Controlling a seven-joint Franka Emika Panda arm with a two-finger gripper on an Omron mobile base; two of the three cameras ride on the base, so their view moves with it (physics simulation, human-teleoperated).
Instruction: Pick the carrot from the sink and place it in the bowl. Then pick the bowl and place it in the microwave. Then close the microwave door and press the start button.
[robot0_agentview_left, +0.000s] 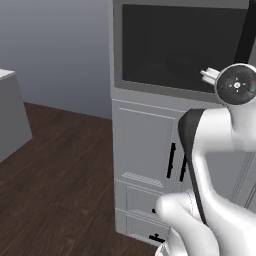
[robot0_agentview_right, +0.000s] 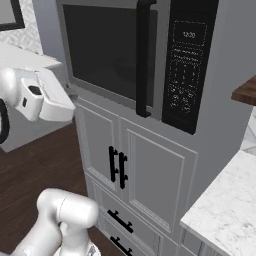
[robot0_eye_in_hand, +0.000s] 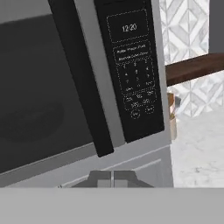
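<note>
Gripper (robot0_eye_in_hand: 112, 178) fingertips pressed together, holding nothing, just off the shut microwave door (robot0_eye_in_hand: 39, 96), left of control strip (robot0_eye_in_hand: 133, 70).

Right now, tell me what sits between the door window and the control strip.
In the hand view, a black vertical door handle and a grey strip of the microwave door frame lie between the dark window and the control strip.

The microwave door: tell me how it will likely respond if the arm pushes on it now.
The microwave door already looks shut flush against the control strip, so a push probably won't swing it. Its wide framed panel looks rigid, unlikely to flex. The tinted window may be the most fragile part; the black handle seems sturdier.
</note>
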